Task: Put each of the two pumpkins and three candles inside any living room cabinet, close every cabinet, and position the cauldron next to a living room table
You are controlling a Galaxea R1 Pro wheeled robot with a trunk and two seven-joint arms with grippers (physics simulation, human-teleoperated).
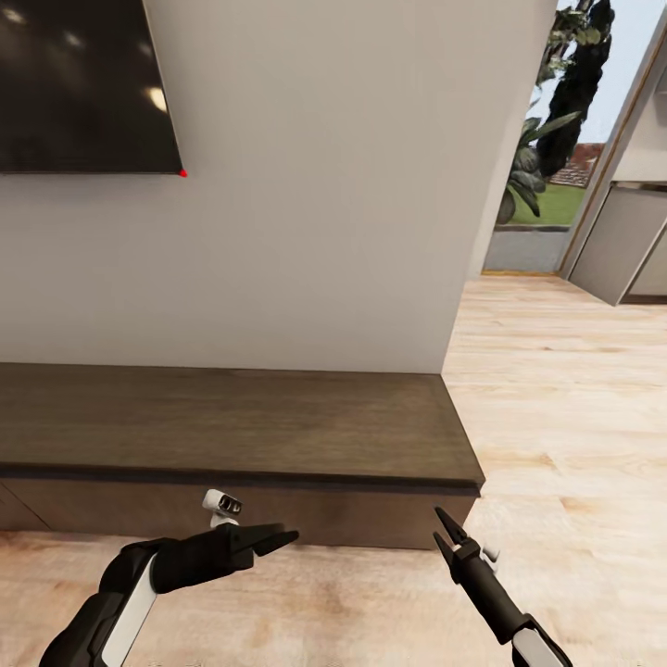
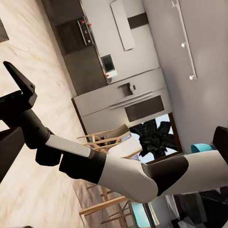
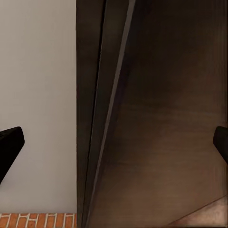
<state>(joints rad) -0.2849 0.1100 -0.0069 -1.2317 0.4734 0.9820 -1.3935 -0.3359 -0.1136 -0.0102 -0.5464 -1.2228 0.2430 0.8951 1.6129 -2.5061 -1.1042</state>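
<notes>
while i have the head camera looking down, the long, low dark-brown wooden cabinet point(image 1: 232, 426) stands flush against the pale grey wall point(image 1: 343, 213), its flat top bare and its right end stopping where the wall ends. its plain fronts lie flat under the top edge, with no gap that i can see.

my left hand point(image 1: 278, 537) hangs low in front of the cabinet's front edge, just clear of it, pointing toward the right; its black fingers are spread wide apart. my right hand point(image 1: 443, 534) hovers near the cabinet's right front corner, pointing up and toward the unit, its two thin black fingers slightly spread with nothing between them. in the right wrist view the dark wood of the cabinet point(image 3: 161, 118) fills most of the frame beside the wall, with a strip of red brick point(image 3: 38, 221) along one edge, and the two fingertips sit far apart at opposite sides.

a black wall-mounted screen point(image 1: 83, 83) hangs above the cabinet's left part. the light wood-plank floor point(image 1: 574, 408) runs past the cabinet's right end toward a glass door point(image 1: 556, 139) with greenery outside. the left wrist view looks across my right arm point(image 2: 118, 171) toward a kitchen with a steel fridge point(image 2: 126, 102) and wooden chairs point(image 2: 107, 140).
</notes>
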